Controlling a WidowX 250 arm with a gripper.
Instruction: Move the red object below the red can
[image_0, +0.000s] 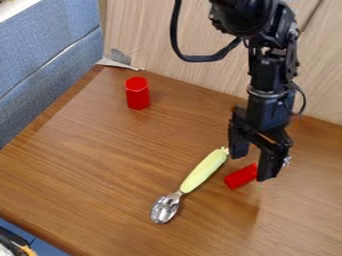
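Red object (241, 176): right of centre in the lower half of the frame, lying on its side on the surface (87, 165); its upper right end is at the finger on the frame's right, contact uncertain.
Pincer (250, 168): right of centre, fingers spread well apart, with nothing held between them; hung low over the red object, presumably so that a small shift would set one finger on each long side.
Arm (270, 112): upper right of the frame, forearm pointing down, a pose suited to a grasp from above.
Red can (137, 95): upper left of centre, upright on its base, well apart from the red object; likely the landmark for placing, the goal being the part of the surface under it in the frame.
Spoon (203, 172): middle of the frame, just left of the red object, bowl at lower left, handle end near the other finger; no evident part in the job, though a sweep towards the can at surface height could knock it, so a lift seems wiser.
Long axis, red object: flat along the surface, slanting from lower left to upper right, at a shallower slope than the spoon; it runs across the line joining the fingertips, which should favour a grip on its sides.
Direction, red object: one end faces lower left, the other upper right; which is its top cannot be told.
Long axis, red can: vertical, flat end up.
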